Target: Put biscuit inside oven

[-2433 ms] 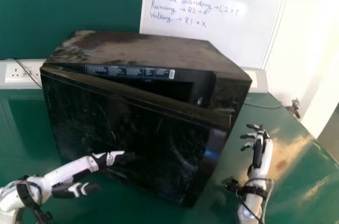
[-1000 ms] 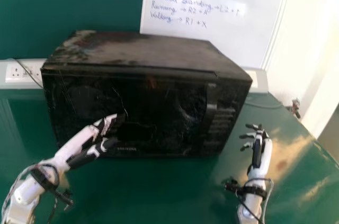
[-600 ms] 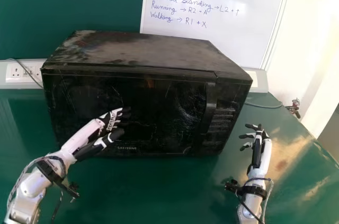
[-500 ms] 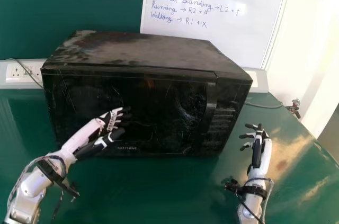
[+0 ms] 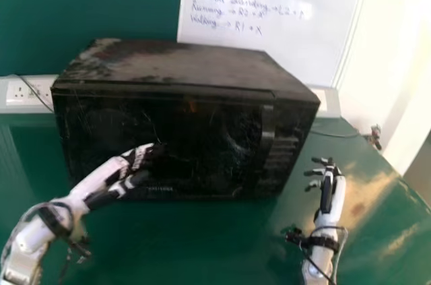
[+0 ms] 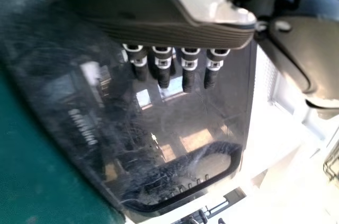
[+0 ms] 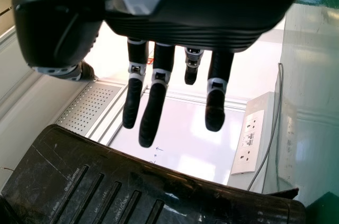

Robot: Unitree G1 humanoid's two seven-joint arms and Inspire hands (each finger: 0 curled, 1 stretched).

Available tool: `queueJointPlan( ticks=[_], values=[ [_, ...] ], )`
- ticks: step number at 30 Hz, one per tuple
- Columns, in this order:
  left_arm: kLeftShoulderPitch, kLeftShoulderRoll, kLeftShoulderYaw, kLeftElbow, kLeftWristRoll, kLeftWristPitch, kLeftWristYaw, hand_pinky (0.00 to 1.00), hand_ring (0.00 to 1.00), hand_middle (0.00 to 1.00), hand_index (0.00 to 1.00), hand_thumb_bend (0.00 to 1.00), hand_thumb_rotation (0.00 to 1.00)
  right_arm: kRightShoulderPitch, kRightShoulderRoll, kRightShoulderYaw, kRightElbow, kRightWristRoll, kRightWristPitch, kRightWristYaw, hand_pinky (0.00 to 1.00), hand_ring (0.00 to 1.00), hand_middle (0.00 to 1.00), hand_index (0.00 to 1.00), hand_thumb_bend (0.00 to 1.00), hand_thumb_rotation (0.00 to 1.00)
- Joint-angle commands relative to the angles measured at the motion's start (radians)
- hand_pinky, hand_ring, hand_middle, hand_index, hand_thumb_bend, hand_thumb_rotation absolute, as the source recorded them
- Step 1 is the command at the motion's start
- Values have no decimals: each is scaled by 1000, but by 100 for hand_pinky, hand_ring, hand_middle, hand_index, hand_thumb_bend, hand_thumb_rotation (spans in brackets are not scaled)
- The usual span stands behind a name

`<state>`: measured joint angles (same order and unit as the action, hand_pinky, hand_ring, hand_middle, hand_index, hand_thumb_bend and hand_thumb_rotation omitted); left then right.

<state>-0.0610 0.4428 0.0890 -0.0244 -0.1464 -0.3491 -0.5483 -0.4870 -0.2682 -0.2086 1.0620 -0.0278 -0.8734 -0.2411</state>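
A black microwave oven (image 5: 202, 137) stands on the green table with its door shut. My left hand (image 5: 124, 167) is in front of the left part of that door, fingers extended; whether it touches the door I cannot tell. In the left wrist view my left hand (image 6: 175, 33) has its fingers over the glossy door (image 6: 196, 113). Right of the oven, my right hand (image 5: 328, 187) is above the table with relaxed fingers and holds nothing. The right wrist view has my right hand (image 7: 175, 33) near the oven's button side (image 7: 122, 192).
The green table (image 5: 202, 244) extends in front of the oven and to both sides. Behind it stand a whiteboard (image 5: 269, 22) and a wall socket strip (image 5: 20, 93) with a cable. A small object (image 5: 374, 138) lies at the table's right back edge.
The oven door, ajar in the earliest frame, is now shut. My left hand moved up and in along the door, then slightly back to the left and down. The right hand stayed still.
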Motion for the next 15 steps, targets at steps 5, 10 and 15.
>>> queueJointPlan(
  ticks=[5,10,15],
  values=[
    [41,20,73,91,-251,-87,-214,54,67,75,80,59,0,65,57,3,39,13,6,11,19,25,34,54,57,100],
    [19,23,170,200,-511,-88,-501,48,56,63,69,65,0,62,59,2,40,18,11,13,19,24,34,54,55,99],
    [-50,-17,304,391,-713,-53,-733,34,42,50,61,69,0,61,62,1,40,19,10,14,18,25,34,54,52,98]
  ],
)
